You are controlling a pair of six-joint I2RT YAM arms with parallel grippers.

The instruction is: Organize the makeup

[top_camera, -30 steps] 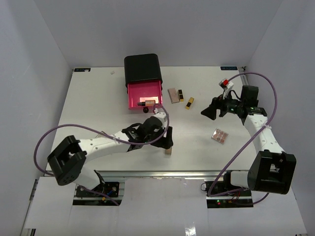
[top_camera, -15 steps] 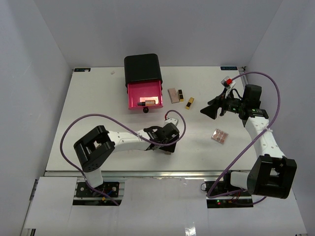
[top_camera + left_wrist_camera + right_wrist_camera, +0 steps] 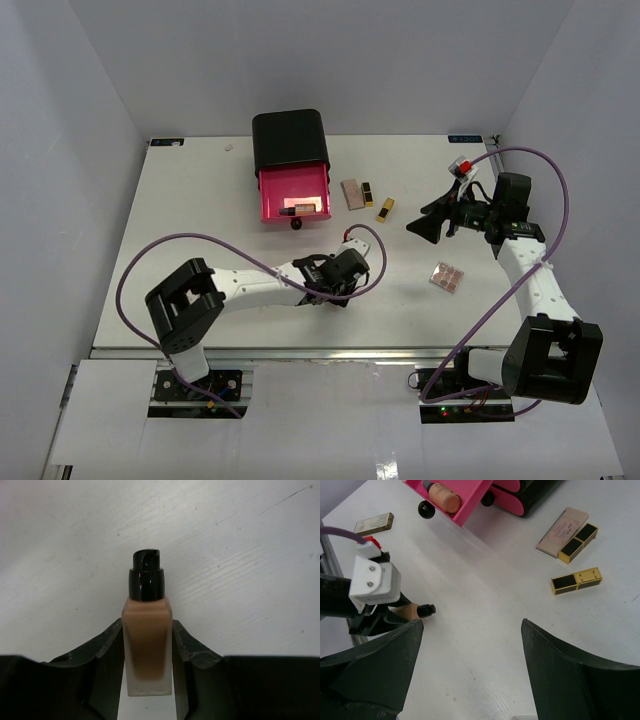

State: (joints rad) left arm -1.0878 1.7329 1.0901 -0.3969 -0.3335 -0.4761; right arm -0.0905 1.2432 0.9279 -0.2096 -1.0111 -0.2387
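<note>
Pump bottle (image 3: 147,645) is pinched in the left end effector (image 3: 338,292), low over the worktop (image 3: 200,220). Only the tube (image 3: 300,208) is in the pink drawer (image 3: 290,185). Lipsticks (image 3: 385,209), compact (image 3: 351,193) and palette (image 3: 447,277) lie loose. The right end effector (image 3: 425,228) is spread, empty.

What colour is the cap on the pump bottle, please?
Black; the pump bottle shows best in the left wrist view.

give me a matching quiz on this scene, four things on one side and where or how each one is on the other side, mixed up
1 pump bottle
2 black-capped tube
3 eyeshadow palette
4 right gripper

a in the pink drawer
b open, holding nothing
c clamped by the left gripper
d flat on the table, apart from the rest

Pairs: 1-c, 2-a, 3-d, 4-b
</note>
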